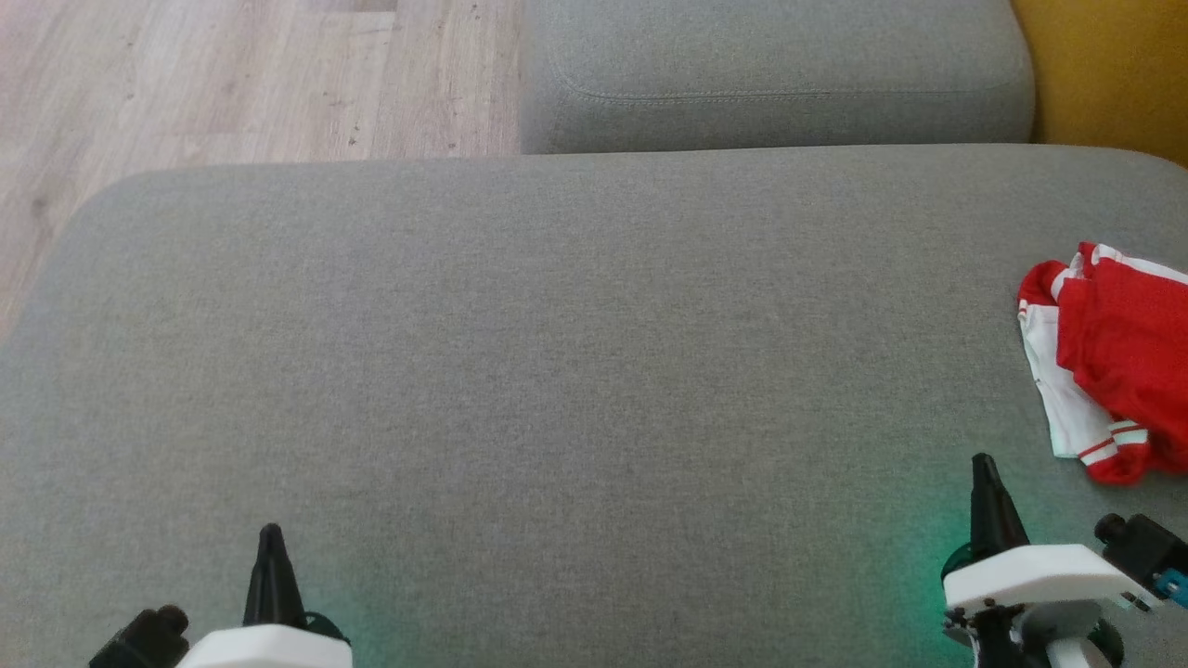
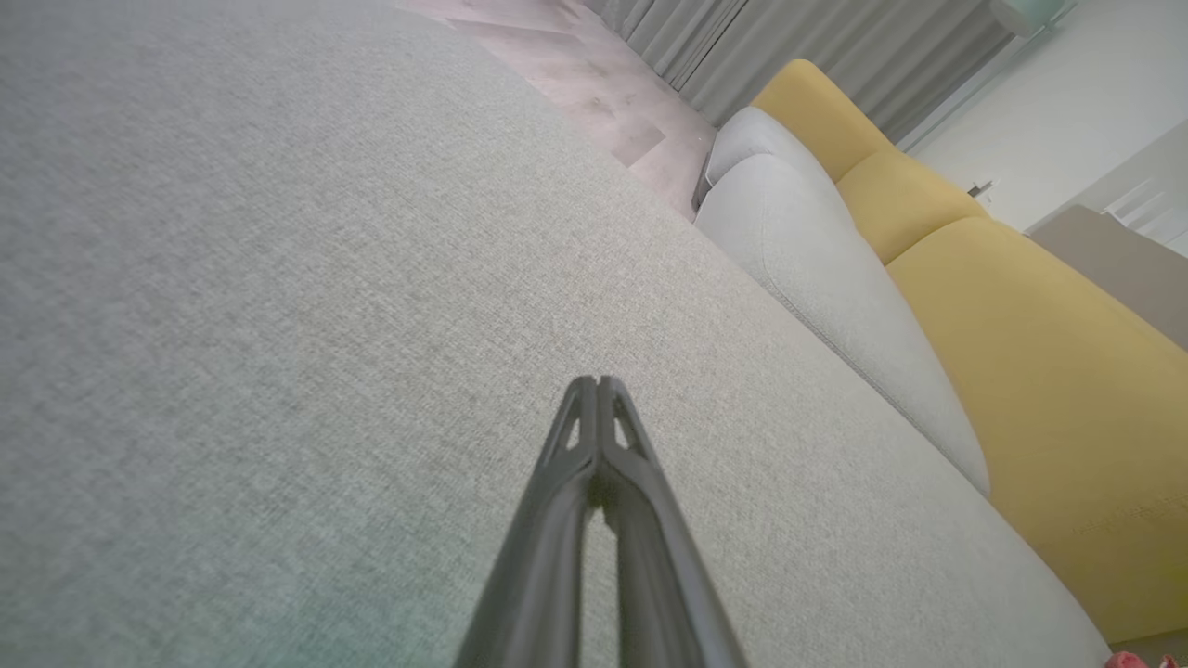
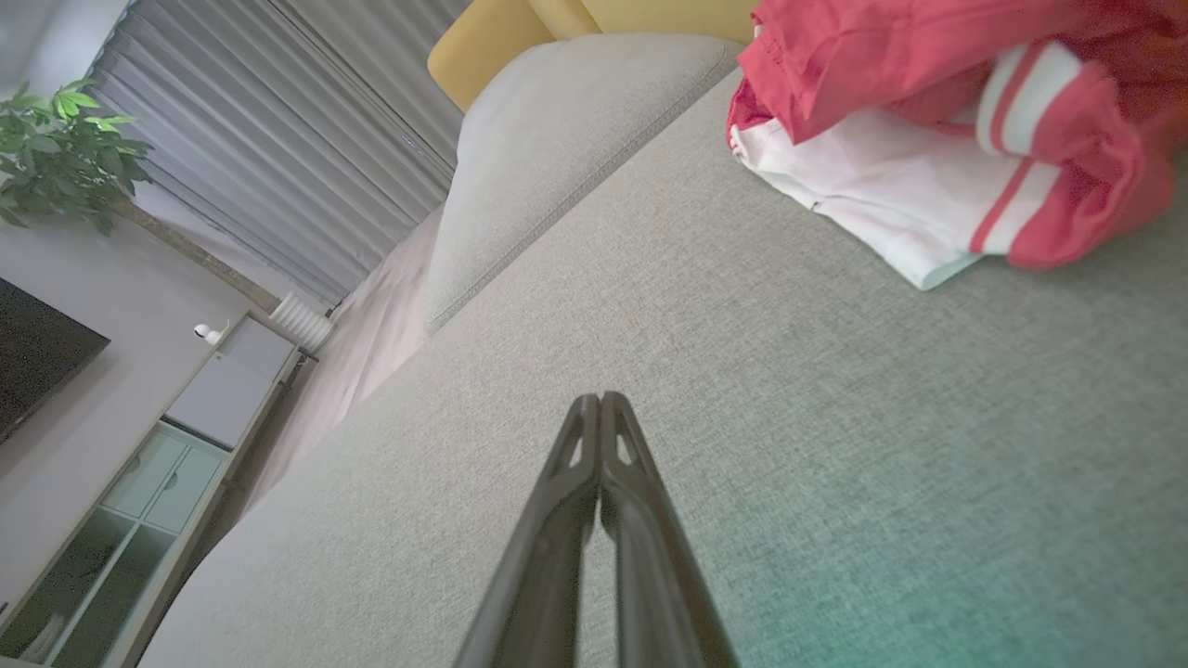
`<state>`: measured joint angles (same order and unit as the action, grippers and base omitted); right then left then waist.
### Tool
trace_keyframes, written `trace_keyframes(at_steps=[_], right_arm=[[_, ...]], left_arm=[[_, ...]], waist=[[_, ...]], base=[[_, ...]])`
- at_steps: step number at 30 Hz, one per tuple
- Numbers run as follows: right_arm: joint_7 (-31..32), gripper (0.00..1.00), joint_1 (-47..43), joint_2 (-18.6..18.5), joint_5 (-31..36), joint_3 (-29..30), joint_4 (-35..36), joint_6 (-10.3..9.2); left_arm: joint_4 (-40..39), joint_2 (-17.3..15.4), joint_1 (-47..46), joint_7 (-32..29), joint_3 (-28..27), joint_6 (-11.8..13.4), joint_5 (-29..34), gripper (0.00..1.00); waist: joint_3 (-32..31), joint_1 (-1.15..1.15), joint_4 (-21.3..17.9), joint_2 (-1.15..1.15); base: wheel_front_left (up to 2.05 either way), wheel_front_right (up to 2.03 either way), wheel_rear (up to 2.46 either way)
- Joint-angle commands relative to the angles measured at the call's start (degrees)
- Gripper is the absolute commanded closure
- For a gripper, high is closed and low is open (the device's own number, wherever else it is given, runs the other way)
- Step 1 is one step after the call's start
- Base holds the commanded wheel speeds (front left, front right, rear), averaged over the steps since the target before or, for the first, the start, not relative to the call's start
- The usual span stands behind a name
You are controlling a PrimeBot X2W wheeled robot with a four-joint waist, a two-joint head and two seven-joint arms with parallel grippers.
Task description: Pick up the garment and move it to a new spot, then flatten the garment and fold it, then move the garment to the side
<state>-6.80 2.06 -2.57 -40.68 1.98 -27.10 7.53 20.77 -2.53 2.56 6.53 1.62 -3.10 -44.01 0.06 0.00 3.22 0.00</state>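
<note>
1. Head view. Looks down on a broad grey seat cushion (image 1: pixel 557 371). Beyond its far edge, picks out a second grey cushion (image 1: pixel 770 74), pale wood floor (image 1: pixel 232 74) to the left and yellow upholstery (image 1: pixel 1114 65) in the far right corner.
2. Finds the garment (image 1: pixel 1114 362), red with white panels and striped cuffs, crumpled in a heap at the seat cushion's right edge and cut off by the frame.
3. Places the left gripper (image 1: pixel 270 533) at lower left, closed to a single dark point, holding nothing, well apart from the garment.
4. Places the right gripper (image 1: pixel 983 464) at lower right, likewise closed and empty, near the garment's nearest cuff but not touching. Notes a green glow on the weave beside each wrist.
5. Left wrist view. Confirms fingertips (image 2: pixel 585 394) touching, nothing between them, bare grey weave beneath. Shows the second grey cushion and the yellow upholstery running off to the right, and grey curtains (image 2: pixel 789 46) at top.
6. Right wrist view. Confirms tips pressed together over bare seat cushion. Sets the garment at upper right, lying on the seat, white part under red folds, clear of the fingers. Takes in a potted plant (image 3: pixel 56 148) and a low cabinet (image 3: pixel 186 436) at left.
</note>
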Motion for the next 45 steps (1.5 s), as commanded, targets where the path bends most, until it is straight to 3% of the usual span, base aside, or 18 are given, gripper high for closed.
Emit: trace_keyframes(at_steps=[1, 45], right_arm=[[0.5, 1.0, 3.1, -0.2, -1.7, -0.2, 2.4, -0.02], [7.7, 1.0, 3.7, -0.3, -29.5, 2.5, 8.4, -0.03]], left_arm=[[-2.0, -0.2, -2.9, -0.3, -1.5, -0.4, -1.4, 1.0], [-4.6, -0.3, -6.2, -7.4, -5.2, -2.6, -27.6, 1.0]], waist=[[0.0, 0.0, 0.0, 0.0], [0.1, 0.0, -1.8, 0.0]], base=[[0.0, 0.0, 0.0], [0.0, 0.0, 0.0]])
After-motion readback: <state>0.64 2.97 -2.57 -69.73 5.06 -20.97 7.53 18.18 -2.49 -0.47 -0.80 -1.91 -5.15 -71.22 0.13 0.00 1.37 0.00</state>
